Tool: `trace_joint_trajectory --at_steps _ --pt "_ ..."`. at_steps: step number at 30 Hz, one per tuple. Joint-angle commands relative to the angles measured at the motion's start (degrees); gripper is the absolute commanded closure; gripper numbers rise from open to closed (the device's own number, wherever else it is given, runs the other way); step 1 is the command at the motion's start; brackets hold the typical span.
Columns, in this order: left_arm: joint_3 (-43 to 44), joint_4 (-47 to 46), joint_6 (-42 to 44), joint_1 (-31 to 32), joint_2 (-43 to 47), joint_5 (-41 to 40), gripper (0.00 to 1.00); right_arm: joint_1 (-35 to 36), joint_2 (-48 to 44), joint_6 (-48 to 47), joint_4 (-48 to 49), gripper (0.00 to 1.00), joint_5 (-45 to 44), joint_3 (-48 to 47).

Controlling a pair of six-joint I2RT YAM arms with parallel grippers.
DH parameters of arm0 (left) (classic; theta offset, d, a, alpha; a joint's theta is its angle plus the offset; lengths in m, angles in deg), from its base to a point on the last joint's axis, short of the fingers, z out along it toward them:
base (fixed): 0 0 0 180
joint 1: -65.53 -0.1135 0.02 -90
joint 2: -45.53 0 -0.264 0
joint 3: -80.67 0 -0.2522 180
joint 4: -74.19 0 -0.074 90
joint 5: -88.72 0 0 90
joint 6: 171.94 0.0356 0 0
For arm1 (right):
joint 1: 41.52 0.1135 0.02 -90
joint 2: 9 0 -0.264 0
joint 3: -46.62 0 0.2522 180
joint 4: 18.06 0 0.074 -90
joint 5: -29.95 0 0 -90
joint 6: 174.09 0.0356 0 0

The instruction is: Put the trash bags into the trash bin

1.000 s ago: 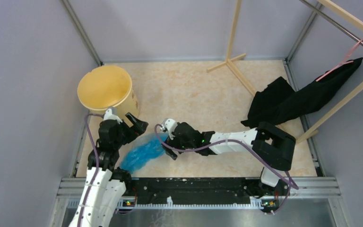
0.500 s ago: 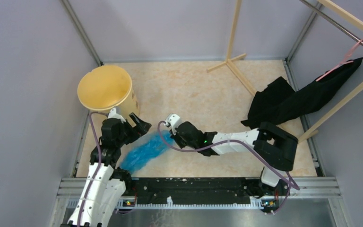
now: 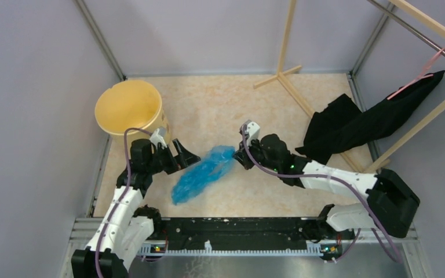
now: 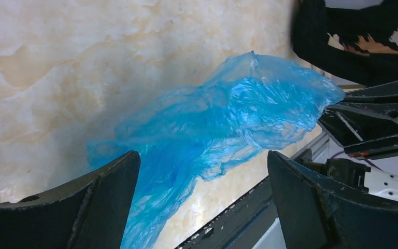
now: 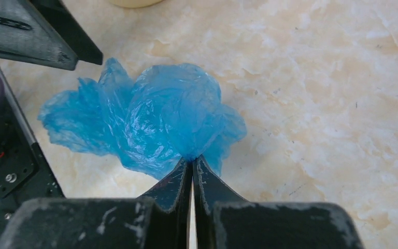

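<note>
Overhead and wrist views of the two-arm workspace. The thin, translucent light-blue plastic trash bag [image 3: 204,172] is outside the round pale-yellow plastic bucket [image 3: 161,123], to the bucket's right and nearer the arm bases, stretched as a crumpled band between the two arms. The right gripper [image 3: 237,157] is clenched on the bag's right end. In the right wrist view its two black fingers [image 5: 179,179] meet with a gathered tuft of film [image 5: 186,122] pinched at their tips. From that pinch the bag runs leftward and toward the near edge, and its free end trails low over the beige marble-patterned table [image 3: 249,104]. The left gripper [image 3: 183,160] has its jaws spread wide and grasps nothing. In the left wrist view the bag [image 4: 223,124] lies ahead of and between the two fingertips [image 4: 119,171]; contact cannot be determined. The bucket stands upright at the table's far-left corner, just behind the left gripper. A black cloth [image 3: 353,124] is draped at the right side, well apart from the bag.
</note>
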Motion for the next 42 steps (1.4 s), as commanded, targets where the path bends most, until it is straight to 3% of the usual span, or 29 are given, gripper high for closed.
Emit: trace_joint_trajectory --at_steps 1,8,14,17,20,23,26,30,36,42 --pt "0.3 -4.7 1.6 -0.2 1.8 7.4 0.01 0.0 -8.2 -2.4 -3.1 1.0 -0.1 -1.1" --pt "4.6 -1.0 1.3 -0.2 6.6 5.3 0.01 -0.1 -14.1 -14.5 -15.0 1.0 -12.3 -18.0" --pt "6.7 0.3 1.1 -0.2 12.4 2.4 0.01 -0.1 -13.5 -18.1 -14.2 1.0 -6.1 -26.8" --pt "6.4 1.3 1.9 -0.2 14.4 -0.6 0.01 -0.1 -13.3 -17.2 -10.8 1.0 -1.0 -24.0" --pt "6.0 2.6 2.9 -0.2 14.7 -2.8 0.01 -0.1 -14.5 -13.7 -4.2 1.0 0.6 -15.2" --pt "4.2 2.2 2.6 -0.2 13.1 -2.9 0.01 -0.1 -15.9 -4.5 4.0 1.0 -5.8 -2.4" --pt "2.2 -0.3 1.1 -0.2 9.5 1.3 0.01 -1.7 -16.0 4.8 1.9 1.0 -13.8 4.1" --pt "-0.3 -7.0 -1.1 -0.1 4.3 8.7 0.01 -8.8 -17.4 15.0 -3.5 1.0 -8.3 4.9" --pt "-3.5 -20.4 -8.3 2.1 -1.0 15.9 0.01 -10.7 -17.7 14.4 -6.7 1.0 -1.8 0.5" --pt "-3.4 -25.6 -4.8 14.9 0.3 7.6 0.01 -10.8 -17.5 20.2 -10.4 1.0 4.4 -4.8"
